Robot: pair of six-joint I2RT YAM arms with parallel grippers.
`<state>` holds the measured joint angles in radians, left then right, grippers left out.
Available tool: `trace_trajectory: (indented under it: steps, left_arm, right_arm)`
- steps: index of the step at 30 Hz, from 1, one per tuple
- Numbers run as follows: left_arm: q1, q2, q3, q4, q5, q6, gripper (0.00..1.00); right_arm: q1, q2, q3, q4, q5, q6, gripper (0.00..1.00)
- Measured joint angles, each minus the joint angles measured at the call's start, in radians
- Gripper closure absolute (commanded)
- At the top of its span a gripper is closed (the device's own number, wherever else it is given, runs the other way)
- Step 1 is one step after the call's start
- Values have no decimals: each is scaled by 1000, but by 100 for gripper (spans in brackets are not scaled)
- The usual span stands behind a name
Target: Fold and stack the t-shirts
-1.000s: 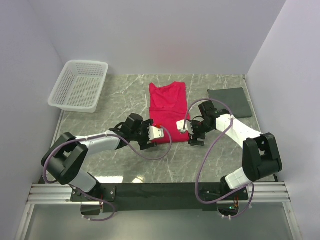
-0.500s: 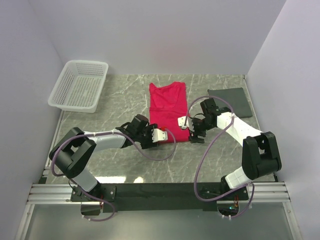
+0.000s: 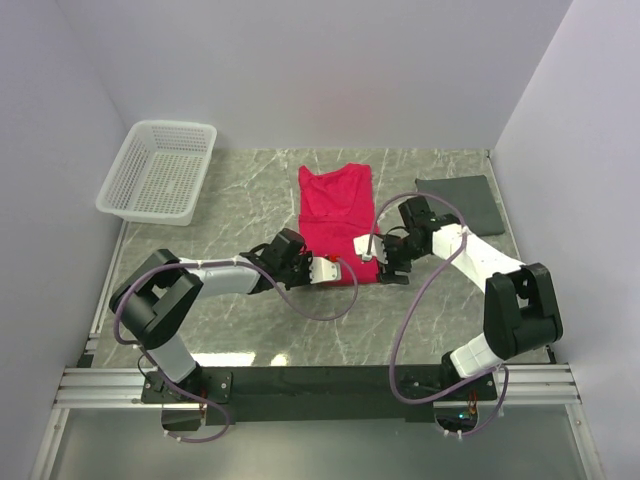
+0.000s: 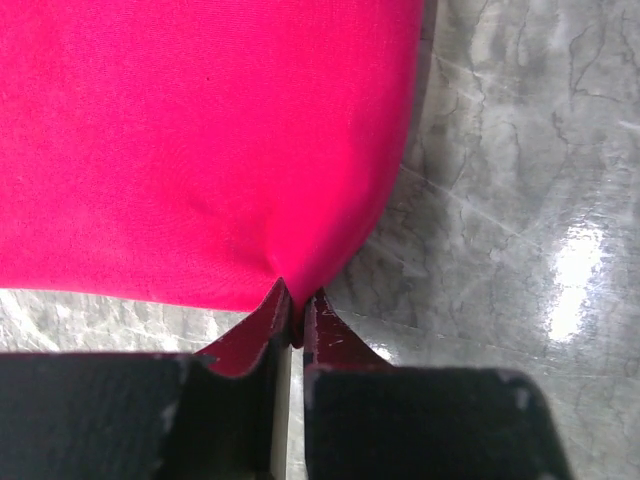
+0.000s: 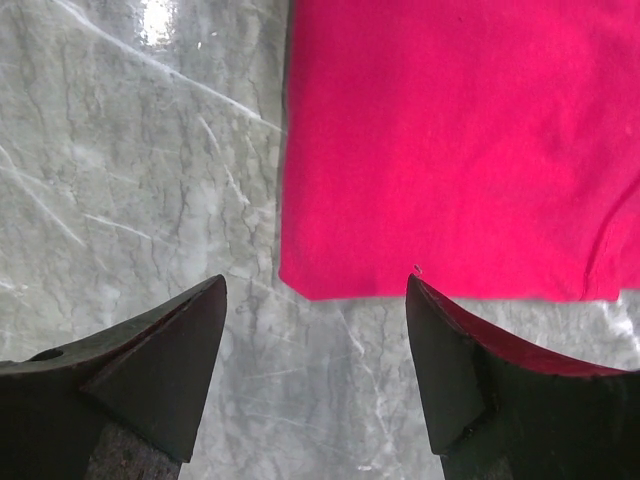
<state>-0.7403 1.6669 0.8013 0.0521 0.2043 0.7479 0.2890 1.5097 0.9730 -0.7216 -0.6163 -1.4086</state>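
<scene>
- Looking down from the top camera first: the t-shirt (image 3: 337,215) is lying as a long narrow strip mid-table (image 3: 230,200), with its near hem right at both grippers.
- The left gripper (image 3: 335,272) is sitting at the near-left part of that hem and the right gripper (image 3: 388,268) at the near-right corner. I can't tell how the jaws are standing from up here.
- Loads of bare marble is showing left of the shirt, all the way to the white basket (image 3: 160,170) in the far-left corner. The right side is tighter, with a dark grey mat (image 3: 460,203) lying by the wall.
- Left wrist view: the left gripper (image 4: 297,315) is pinching the t-shirt (image 4: 200,140) at its hem, jaws pressed together and cloth puckering into a little point there. The rounded side edge is curving down on the right, with glary table (image 4: 520,200) beyond it. The shirt is getting cut off at the top and left.
- Right wrist view: the right gripper (image 5: 316,282) is hanging with its jaws wide apart and nothing clamped. A t-shirt (image 5: 450,130) corner is sitting between the tips, running off the frame at the top and right, with open table (image 5: 130,150) to the left. Whether the right tip is touching the cloth is hard to say.
</scene>
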Motion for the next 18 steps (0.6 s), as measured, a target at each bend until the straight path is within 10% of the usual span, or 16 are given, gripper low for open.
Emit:
trace_trajectory:
  steps: [18]
  left_arm:
    - [0,-4,0,-9,0,-6,95]
  right_arm:
    - [104,108,-49,135,157,104,37]
